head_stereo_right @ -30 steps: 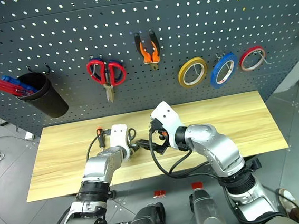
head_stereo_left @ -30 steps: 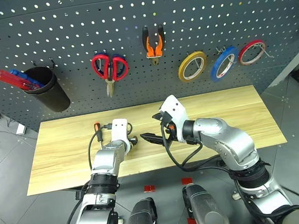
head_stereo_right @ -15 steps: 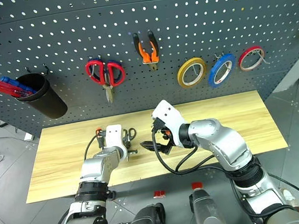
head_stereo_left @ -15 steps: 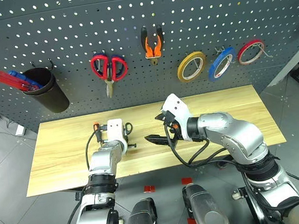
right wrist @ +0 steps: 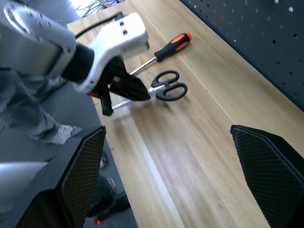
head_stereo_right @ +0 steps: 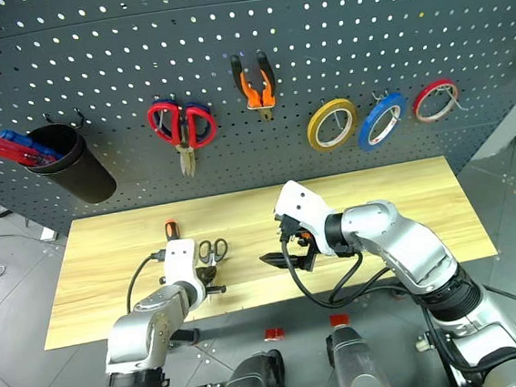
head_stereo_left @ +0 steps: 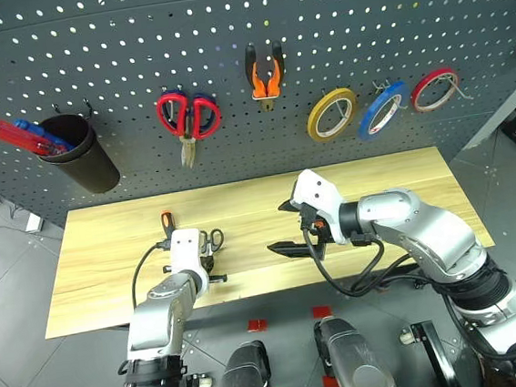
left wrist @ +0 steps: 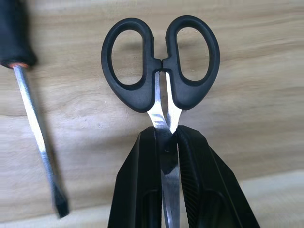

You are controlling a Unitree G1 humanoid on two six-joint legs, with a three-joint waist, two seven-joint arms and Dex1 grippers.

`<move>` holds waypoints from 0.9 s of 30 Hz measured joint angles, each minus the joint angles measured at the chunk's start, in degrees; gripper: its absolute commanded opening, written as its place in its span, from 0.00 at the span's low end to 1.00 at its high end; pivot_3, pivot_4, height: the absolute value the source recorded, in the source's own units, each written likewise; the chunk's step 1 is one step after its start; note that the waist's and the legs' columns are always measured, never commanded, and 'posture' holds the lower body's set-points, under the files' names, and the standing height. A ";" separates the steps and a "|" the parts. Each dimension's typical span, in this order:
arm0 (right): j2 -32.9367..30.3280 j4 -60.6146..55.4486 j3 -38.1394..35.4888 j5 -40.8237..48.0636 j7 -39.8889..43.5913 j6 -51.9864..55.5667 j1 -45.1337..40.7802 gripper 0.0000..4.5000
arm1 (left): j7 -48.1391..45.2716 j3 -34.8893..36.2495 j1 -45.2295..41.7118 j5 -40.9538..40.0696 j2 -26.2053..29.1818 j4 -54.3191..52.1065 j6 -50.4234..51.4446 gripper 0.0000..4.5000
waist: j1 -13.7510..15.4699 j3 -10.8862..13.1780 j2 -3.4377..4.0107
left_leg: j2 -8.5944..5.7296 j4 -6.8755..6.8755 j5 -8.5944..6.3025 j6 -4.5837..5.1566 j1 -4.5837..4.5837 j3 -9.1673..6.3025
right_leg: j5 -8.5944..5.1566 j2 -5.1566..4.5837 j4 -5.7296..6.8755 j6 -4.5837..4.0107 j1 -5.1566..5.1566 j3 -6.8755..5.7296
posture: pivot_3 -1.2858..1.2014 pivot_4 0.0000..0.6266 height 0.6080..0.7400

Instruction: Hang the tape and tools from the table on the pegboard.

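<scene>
Head camera first: the left gripper point(head_stereo_left: 212, 264) is clamped on the blades of the small black-handled scissors point(head_stereo_left: 212, 242), down at seven o'clock on the table point(head_stereo_left: 405, 198), loops pointing toward the pegboard point(head_stereo_left: 90, 63). The screwdriver point(head_stereo_left: 166, 224) lies just beside, at the scissors' nine o'clock. The right gripper point(head_stereo_left: 285, 237) hangs near the table's middle, fingers spread wide, nothing between them. Up on the board, the orange-handled pliers point(head_stereo_left: 265, 76) sit at twelve o'clock, the blue tape point(head_stereo_left: 384, 109) at two o'clock between the yellow tape ring point(head_stereo_left: 331, 114) and the red-and-white tape ring point(head_stereo_left: 435, 89). Red-handled scissors point(head_stereo_left: 189, 120) hang at eleven, a black cup point(head_stereo_left: 80, 154) at ten.

Left wrist camera: two black fingers point(left wrist: 137, 190) pressed together on the steel blades, the black loops clear beyond the tips, and the screwdriver's shaft on the wood alongside, not touching.

Right wrist camera: its own fingers point(right wrist: 80, 166) stand far apart, empty. Between them across the table, the left gripper has the scissors by the blades, the screwdriver's black-and-red handle just past the loops.
</scene>
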 measured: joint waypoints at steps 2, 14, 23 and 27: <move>-0.54 -0.01 0.00 0.00 1.21 -1.47 -0.19 1.00 | -0.43 -0.10 0.79 0.00 0.81 -2.76 1.25 0.05 | 0.01 0.01 -0.01 | 0.00 -0.01 0.00 0.00 0.00 -0.01 | 0.00 0.00 -0.01 0.00 0.00 -0.01 | 0.40 0.45 1.00; -2.00 -0.58 -5.16 1.92 5.93 -8.66 -1.51 1.00 | 1.08 -6.30 9.79 9.98 7.70 -22.49 -18.65 0.05 | 0.07 0.09 -0.10 | 0.04 -0.14 -0.03 0.02 -0.07 0.01 | 0.01 -0.03 -0.30 -0.02 0.00 0.00 | 0.39 0.45 1.00; 0.24 -0.52 -7.52 2.55 5.89 -14.84 -1.53 1.00 | 4.72 -6.92 10.79 20.69 9.06 -28.85 -35.16 0.05 | 0.20 0.12 -0.08 | 0.04 -0.11 -0.04 0.07 -0.14 0.02 | 0.01 -0.05 -0.33 -0.03 0.00 -0.06 | 0.40 0.45 1.00; 1.21 0.07 -7.52 2.45 5.80 -15.97 -2.18 1.00 | 4.83 -4.85 5.72 21.94 8.69 -28.32 -35.66 0.05 | 0.15 0.12 -0.08 | 0.05 -0.09 -0.03 0.08 -0.15 0.02 | 0.01 -0.03 -0.29 -0.03 0.00 -0.09 | 0.39 0.45 1.00</move>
